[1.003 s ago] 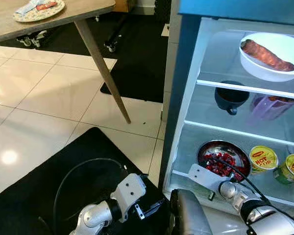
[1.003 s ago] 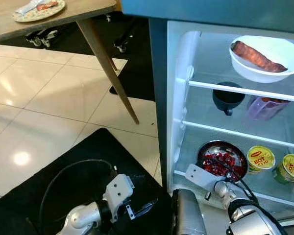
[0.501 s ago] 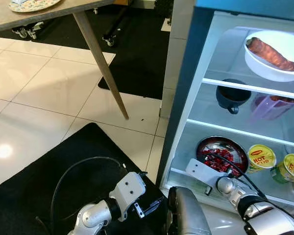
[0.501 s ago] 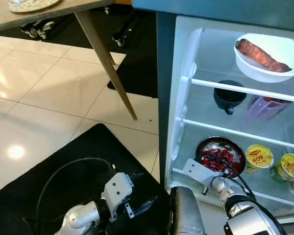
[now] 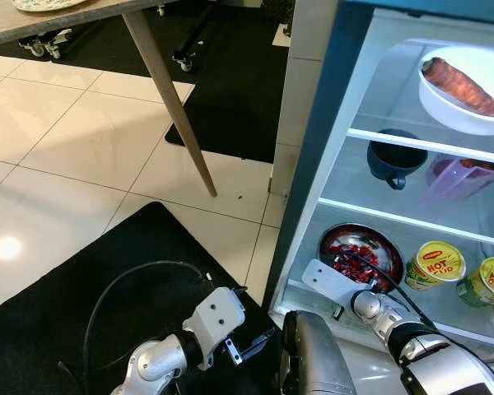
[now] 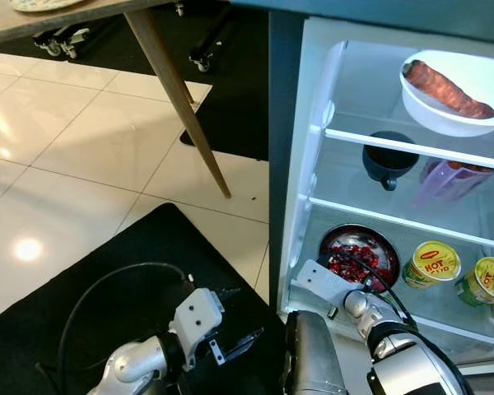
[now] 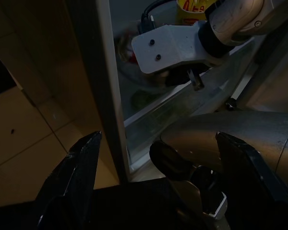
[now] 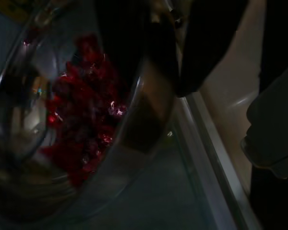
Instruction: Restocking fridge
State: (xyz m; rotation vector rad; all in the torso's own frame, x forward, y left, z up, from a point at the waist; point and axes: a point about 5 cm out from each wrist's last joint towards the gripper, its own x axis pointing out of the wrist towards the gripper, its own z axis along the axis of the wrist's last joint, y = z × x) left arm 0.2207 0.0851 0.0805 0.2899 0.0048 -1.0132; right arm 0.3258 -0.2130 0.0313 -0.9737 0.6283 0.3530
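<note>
Right gripper [image 8: 182,52] at the near rim of a steel bowl [image 5: 361,249] of red pieces [image 8: 81,124] on the fridge's [image 5: 317,156] lowest shelf; the right wrist view shows one finger inside the rim and one outside, straddling it, though whether they pinch it cannot be told. The bowl is judged rigid, thin-walled and slippery, its loose contents liable to spill if tilted; the rim is the only hold. Just beyond the gripper to its right stand two yellow-lidded tubs [image 5: 431,264]. Above it sit a dark mug [image 5: 391,162] and a purple pitcher [image 5: 454,178], and higher a white bowl [image 5: 461,86] holding a sweet potato [image 5: 465,76]. The shelf's raised front lip [image 7: 182,103] bars a straight slide outward. Left gripper [image 5: 251,350] hangs spread and empty, low outside the fridge over a black mat [image 5: 82,321].
</note>
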